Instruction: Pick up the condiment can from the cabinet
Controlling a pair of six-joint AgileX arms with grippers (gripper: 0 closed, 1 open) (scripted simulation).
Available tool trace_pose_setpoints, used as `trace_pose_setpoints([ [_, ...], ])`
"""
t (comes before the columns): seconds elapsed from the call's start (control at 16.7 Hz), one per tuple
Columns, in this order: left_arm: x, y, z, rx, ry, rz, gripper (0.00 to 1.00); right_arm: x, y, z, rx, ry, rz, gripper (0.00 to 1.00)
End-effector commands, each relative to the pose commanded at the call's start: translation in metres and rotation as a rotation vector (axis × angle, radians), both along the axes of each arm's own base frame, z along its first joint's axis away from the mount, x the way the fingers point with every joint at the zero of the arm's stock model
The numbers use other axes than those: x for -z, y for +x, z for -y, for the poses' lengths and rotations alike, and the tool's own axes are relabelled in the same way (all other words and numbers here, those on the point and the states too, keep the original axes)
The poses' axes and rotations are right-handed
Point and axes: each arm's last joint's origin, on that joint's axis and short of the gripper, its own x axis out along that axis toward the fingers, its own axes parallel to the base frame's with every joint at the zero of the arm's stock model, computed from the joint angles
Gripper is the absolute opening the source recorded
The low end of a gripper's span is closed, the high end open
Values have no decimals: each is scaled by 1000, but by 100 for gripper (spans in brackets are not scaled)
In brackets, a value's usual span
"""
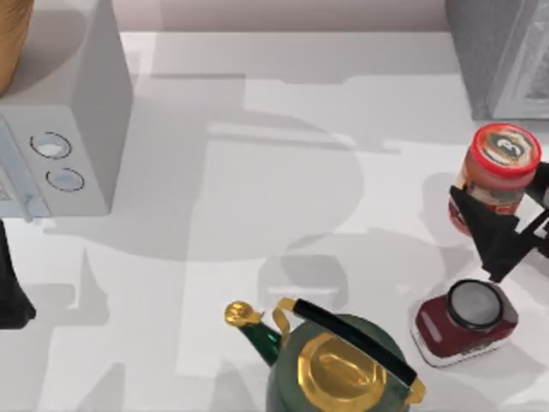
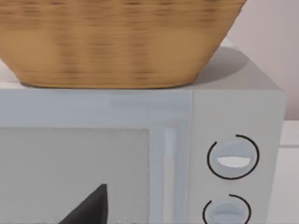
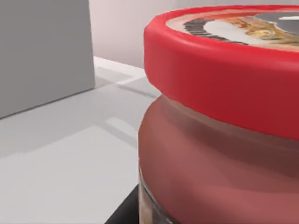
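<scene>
Holding the condiment can (image 1: 504,159) with the right gripper (image 1: 504,201), up and to the right of the green kettle (image 1: 339,365). Closing one dark finger on each side of the can's body, only as far as the can allows. Looks like a firm hold, but hard to be sure from above. Seen very close from the right wrist: bright red rim, reddish side, and a bit of dark finger (image 3: 124,215) low beside it.

Sits out in the open now, not inside the grey cabinet (image 1: 497,60), which stands farther up and right of the kettle than the can does. Throws its shadow off to one side, toward the kettle, so probably hangs a little above the white table (image 1: 257,172) and not on it. Leans a bit, too.

Keeps clear of the squat dark red jar (image 1: 465,322) with the grey lid, just right of the kettle and lower than the can. Nothing gets knocked over.

Waits far to the left of the kettle: the left arm (image 1: 10,292), parked beside the white microwave (image 1: 60,129) with the woven basket (image 2: 117,42) on top. Cannot tell how wide its hand is.

Seems nearly done, then: reaching and grabbing finished, can free of the cabinet. Left to do, at most: lifting a bit higher and keeping steady.
</scene>
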Motion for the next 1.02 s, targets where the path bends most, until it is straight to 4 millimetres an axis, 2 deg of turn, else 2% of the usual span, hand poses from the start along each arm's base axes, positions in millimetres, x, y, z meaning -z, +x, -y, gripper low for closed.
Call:
trace_pose_setpoints([
  [0.54, 0, 0, 0, 0, 0, 0, 100, 5, 2, -1, -16, 1, 7, 0],
  [1.02, 0, 0, 0, 0, 0, 0, 100, 30, 42, -40, -20, 0, 11, 0],
])
